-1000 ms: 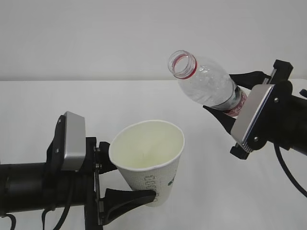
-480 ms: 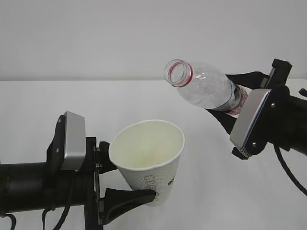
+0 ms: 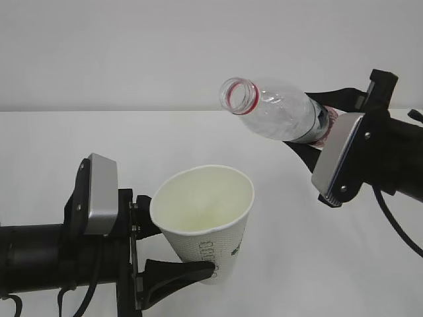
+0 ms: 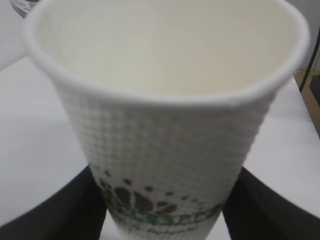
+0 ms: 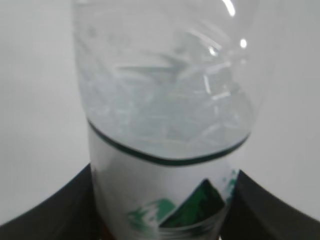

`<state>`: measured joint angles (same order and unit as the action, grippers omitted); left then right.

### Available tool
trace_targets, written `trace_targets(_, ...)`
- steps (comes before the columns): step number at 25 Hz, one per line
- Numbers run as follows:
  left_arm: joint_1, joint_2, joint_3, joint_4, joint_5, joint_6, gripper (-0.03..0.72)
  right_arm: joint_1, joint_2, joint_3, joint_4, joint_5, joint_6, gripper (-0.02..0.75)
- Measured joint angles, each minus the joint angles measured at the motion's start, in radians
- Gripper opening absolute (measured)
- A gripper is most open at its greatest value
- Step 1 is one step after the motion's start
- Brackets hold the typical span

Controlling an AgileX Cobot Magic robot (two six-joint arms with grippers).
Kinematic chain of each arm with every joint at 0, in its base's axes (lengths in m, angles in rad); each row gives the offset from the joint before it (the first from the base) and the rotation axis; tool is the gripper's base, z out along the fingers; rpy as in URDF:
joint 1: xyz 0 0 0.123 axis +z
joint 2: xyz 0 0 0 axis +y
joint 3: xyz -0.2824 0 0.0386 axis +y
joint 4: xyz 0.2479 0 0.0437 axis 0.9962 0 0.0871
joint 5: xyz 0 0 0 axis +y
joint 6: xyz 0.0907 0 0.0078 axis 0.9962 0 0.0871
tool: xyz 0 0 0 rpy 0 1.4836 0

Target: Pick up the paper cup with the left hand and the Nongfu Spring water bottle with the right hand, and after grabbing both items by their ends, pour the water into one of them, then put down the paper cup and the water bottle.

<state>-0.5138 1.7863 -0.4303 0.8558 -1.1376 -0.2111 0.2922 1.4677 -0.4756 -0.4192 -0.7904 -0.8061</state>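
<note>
Nearest, at lower left, the paper cup (image 3: 206, 221) is clamped near its base between the partly spread fingers of the left gripper (image 3: 173, 254), tilted slightly, its open mouth facing up and no liquid discernible inside. Farther back at upper right, the Nongfu Spring water bottle (image 3: 274, 113) is gripped around its labelled lower end by the right gripper (image 3: 317, 129), jaws set to bottle width. It is held nearly horizontal above the white table (image 3: 291, 264), its uncapped mouth pointing left, above and slightly right of the cup.
</note>
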Motion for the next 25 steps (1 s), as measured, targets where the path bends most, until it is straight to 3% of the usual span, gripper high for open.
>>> trace_targets(15,0.0,-0.054,0.0,-0.072,0.047,-0.004,0.489,0.0,-0.112,0.0,-0.02,0.05,-0.025,0.452)
trace_targets(25,0.0,-0.129,0.0,-0.075,0.107,-0.072,0.489,0.0,-0.132,-0.03,-0.059,0.081,-0.027,0.452)
